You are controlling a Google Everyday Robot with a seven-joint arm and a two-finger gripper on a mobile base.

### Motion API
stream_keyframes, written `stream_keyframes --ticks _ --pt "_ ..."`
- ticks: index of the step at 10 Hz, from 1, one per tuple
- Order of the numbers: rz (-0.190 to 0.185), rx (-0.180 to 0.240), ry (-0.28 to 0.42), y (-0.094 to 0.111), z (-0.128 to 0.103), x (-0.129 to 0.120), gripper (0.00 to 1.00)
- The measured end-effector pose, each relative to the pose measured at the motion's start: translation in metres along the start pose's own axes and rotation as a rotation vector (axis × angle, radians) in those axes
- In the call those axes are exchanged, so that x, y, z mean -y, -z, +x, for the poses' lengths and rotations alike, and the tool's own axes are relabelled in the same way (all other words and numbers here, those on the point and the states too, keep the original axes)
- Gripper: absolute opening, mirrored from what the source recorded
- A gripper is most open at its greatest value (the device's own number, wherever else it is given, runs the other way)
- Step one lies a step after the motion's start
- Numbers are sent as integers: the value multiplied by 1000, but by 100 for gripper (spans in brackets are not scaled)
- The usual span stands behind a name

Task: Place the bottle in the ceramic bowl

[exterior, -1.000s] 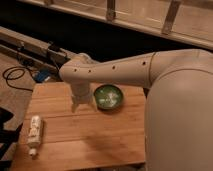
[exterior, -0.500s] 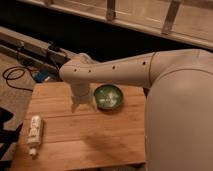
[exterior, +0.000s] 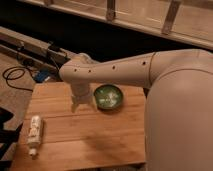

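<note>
Off-white gripper (exterior: 82, 104) hangs over the table's (exterior: 90, 137) far side, just left of the ceramic bowl (exterior: 109, 96), and it's the same pale shade as the arm (exterior: 125, 72), which carries a row of small dark dots. The bowl shows glossy green with whitish patches inside. The bottle (exterior: 34, 131) is cream-white with a white cap and faint label markings. The table is warm honey-brown with plank stripes. A black cable (exterior: 12, 79) lies on the dull brown floor.

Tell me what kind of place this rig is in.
Probably a lab or test bay: wooden table, loose cables on the floor, metal rail behind. The gripper hangs over the table beside the ceramic bowl.
</note>
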Motion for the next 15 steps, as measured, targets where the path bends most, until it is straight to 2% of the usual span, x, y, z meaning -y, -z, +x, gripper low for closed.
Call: stream_keyframes --ticks 2,4,5,7,9,11,12,15 --pt "0 1 1 0 0 0 65" --pt "-12 45 -42 8 -5 0 65" --pt "-19 68 -39 13 -8 -8 65" --pt "-20 100 2 19 -19 -37 65" --pt "-4 104 76 18 -27 -84 65" --pt "18 87 181 5 -29 -139 65" --pt "23 67 225 -7 -23 -163 65" --pt "52 24 315 -35 4 -202 65"
